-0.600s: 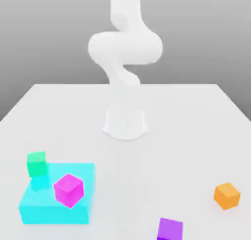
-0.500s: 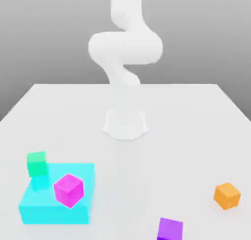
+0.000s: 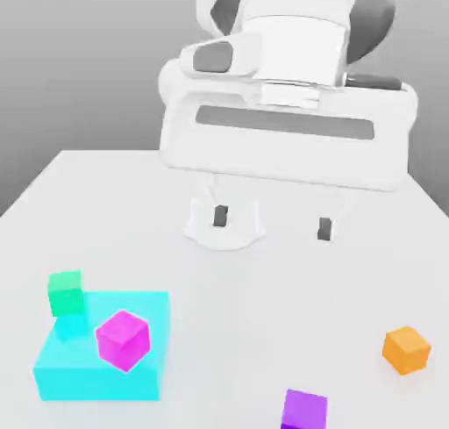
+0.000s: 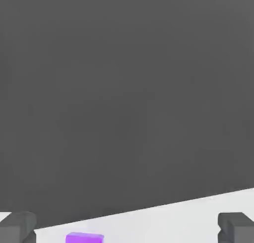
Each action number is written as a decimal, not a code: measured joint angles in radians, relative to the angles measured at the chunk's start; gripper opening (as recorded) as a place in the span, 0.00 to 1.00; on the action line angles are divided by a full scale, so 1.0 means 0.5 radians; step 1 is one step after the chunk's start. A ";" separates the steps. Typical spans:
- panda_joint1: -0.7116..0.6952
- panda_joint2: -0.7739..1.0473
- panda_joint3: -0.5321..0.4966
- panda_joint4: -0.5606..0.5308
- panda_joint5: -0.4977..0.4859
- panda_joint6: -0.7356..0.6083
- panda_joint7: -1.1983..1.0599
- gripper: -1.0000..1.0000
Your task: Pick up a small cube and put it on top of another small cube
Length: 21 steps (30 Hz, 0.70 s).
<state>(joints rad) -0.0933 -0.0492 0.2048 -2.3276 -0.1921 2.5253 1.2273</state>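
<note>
My gripper (image 3: pixel 272 223) hangs wide open and empty above the table (image 3: pixel 289 278), so I judge I'm at the reach: next I must descend over the purple cube (image 3: pixel 304 411), well apart from the green cube (image 3: pixel 66 293).

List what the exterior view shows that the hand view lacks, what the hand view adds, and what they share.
Exterior view alone: the green cube on the cyan block, the pink cube on that block, the orange cube, and the arm's base. Hand view alone: a dark backdrop beyond the table edge. Shared: the purple cube, the white table and the open gripper, holding nothing.
</note>
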 joint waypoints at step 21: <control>0.187 1.076 -0.078 0.031 -0.065 0.528 0.359 0.00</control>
<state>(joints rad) 0.0002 0.4890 0.1656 -2.3121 -0.2247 2.7895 1.4066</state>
